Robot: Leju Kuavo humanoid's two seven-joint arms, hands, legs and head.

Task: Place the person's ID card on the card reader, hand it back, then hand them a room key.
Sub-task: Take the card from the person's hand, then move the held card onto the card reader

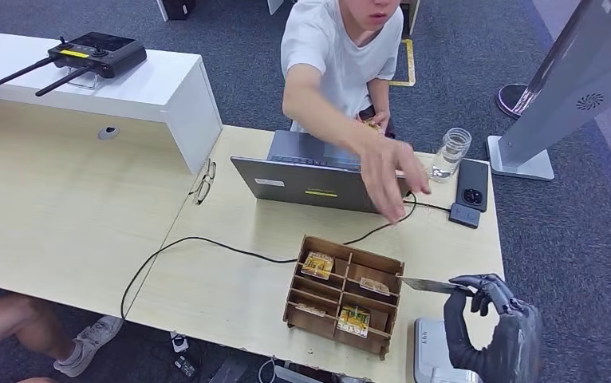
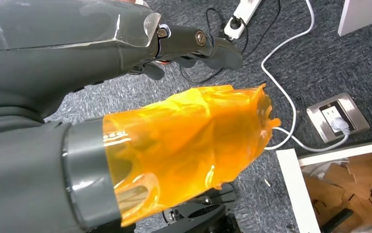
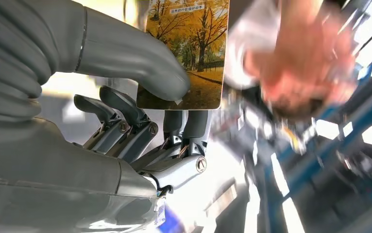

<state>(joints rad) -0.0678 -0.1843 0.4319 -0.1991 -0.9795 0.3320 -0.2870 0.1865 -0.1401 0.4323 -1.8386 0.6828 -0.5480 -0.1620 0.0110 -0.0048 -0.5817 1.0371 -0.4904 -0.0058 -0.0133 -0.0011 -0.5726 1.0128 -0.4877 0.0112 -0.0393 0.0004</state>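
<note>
The card (image 3: 184, 53), printed with autumn trees, is pinched by the right robot hand (image 1: 486, 319) at the near right of the worktop (image 1: 230, 287), held out on edge and clear of the wooden tray (image 1: 342, 297), evidently for handing over. The person's hand (image 1: 390, 171) reaches toward it over the laptop (image 1: 302, 183), not touching it. The left robot hand (image 2: 126, 121) hangs over the floor, grasping nothing, fingers apart.

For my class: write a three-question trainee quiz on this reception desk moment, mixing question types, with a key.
1. True or false: the right hand holds a card.
2. The wooden organizer sits: A) behind the laptop B) in front of the laptop, nearer the robot C) on the floor.
3. What is the person's hand doing?

Key: 1 true; 2 B; 3 reaching out over the laptop, towards the robot's side of the desk.
</note>
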